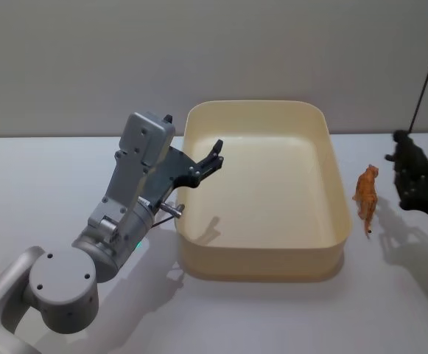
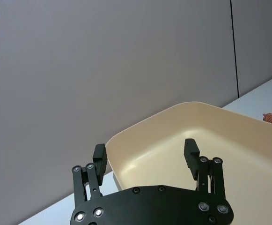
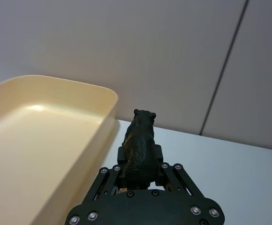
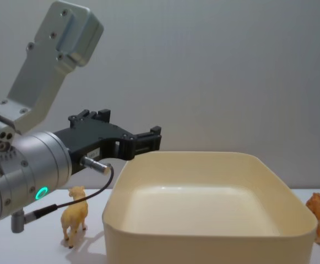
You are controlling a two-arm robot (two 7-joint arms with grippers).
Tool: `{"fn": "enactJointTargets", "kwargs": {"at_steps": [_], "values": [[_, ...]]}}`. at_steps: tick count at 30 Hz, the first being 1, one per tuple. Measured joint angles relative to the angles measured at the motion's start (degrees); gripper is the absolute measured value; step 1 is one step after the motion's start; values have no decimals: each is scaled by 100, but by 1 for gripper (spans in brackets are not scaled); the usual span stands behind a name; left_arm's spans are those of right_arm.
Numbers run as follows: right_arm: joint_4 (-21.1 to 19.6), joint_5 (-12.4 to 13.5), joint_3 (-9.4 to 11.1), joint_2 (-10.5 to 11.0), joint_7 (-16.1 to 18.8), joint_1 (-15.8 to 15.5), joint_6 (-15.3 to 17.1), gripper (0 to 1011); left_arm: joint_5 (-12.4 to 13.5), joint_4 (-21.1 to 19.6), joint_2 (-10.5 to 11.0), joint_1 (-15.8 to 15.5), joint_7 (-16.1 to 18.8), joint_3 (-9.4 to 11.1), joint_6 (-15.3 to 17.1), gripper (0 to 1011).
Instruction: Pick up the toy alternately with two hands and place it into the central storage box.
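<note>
Nothing placed in box (image 1: 261,254) yet. Left tool (image 1: 215,156) open over its rim; bear (image 3: 139,140) gripped by right tool (image 3: 140,158). Tiger (image 1: 366,193) and tan toy (image 4: 75,214) to be cleared from counter (image 1: 51,169).

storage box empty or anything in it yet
Empty: the storage box shows a bare floor. The open left pincer hovers over its left side; the right pincer holds a black bear outside.

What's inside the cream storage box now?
The storage box shows only bare floor and walls, no toy. The open left gripper hangs over its left rim, hiding a patch of wall beneath its fingers. The right gripper holds a black bear outside.
</note>
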Motion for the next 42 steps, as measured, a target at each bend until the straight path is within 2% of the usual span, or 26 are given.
{"fn": "enactJointTargets", "kwargs": {"at_steps": [7,13,16,19,26,33,39,42], "values": [[94,-98,-176,-227,464,301,171,278,0,0,0,0,0,0,0,1001],[540,-328,-444,-652,919,814,313,278,0,0,0,0,0,0,0,1001],[734,-400,-529,-798,1049,997,339,297,0,0,0,0,0,0,0,1001],[1044,-509,-649,-1018,1244,1281,373,406,0,0,0,0,0,0,0,1001],[1343,-618,-775,-1239,1441,1563,396,626,0,0,0,0,0,0,0,1001],[1335,-609,-762,-1231,1444,1581,415,837,0,0,0,0,0,0,0,1001],[1101,-469,-615,-1051,1290,1416,453,983,0,0,0,0,0,0,0,1001],[939,-347,-517,-920,1171,1280,489,1001,0,0,0,0,0,0,0,1001]]}}
